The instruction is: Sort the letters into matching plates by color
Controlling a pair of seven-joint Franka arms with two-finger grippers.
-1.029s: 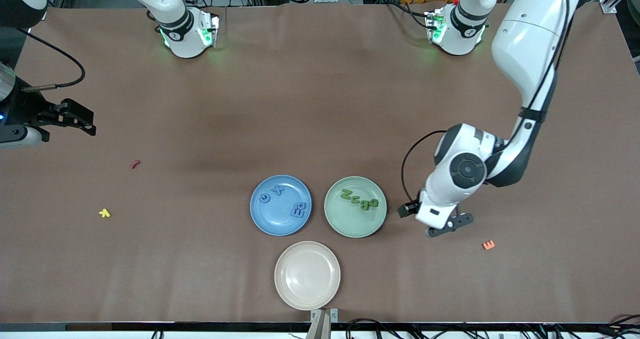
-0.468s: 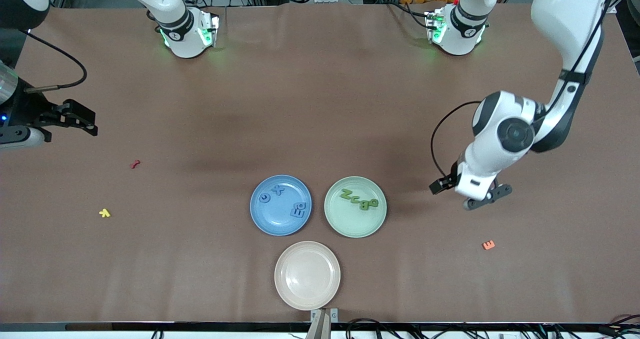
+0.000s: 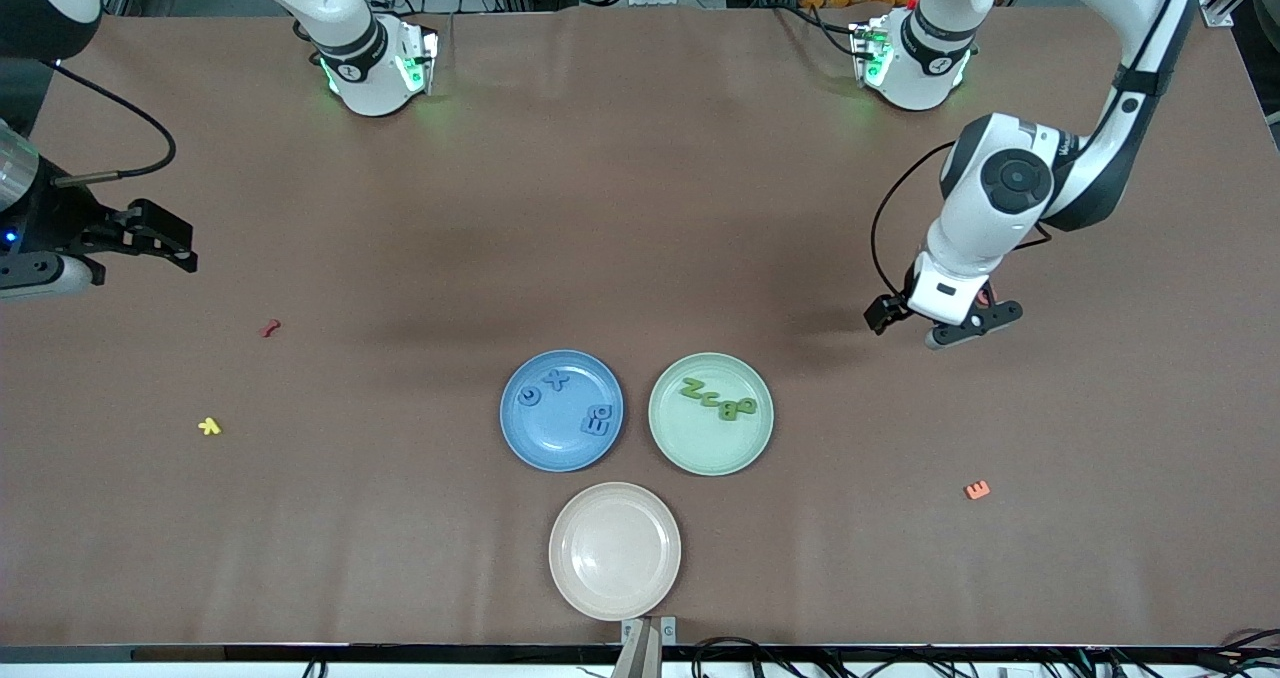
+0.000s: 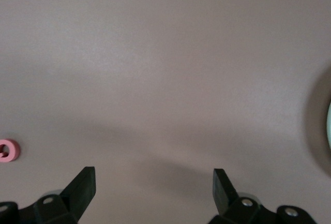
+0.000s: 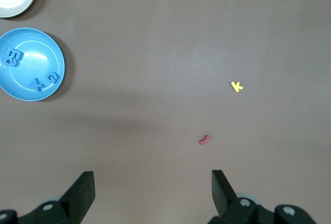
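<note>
Plates: blue plate [image 3: 561, 410] beside green plate [image 3: 710, 413], mid-desk [image 3: 640, 208].
Letters: blue letters [image 3: 596, 420], green letters [image 3: 718, 399] plated; we judge them light, soft; pinch edges.
Grippers: left gripper [image 3: 943, 320], right gripper [image 3: 150, 235] aloft over bare desk, fingers spread, empty.

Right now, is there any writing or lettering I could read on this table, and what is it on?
"C", "X": blue letters in the blue plate; two more overlap there, unclear.
"Z", "C": green letters in the green plate; two more beside them, unclear.
"E": orange letter, toward the left arm's end.
"K": yellow letter, toward the right arm's end.
Red piece: shape unreadable.
No printed labels legible.
</note>
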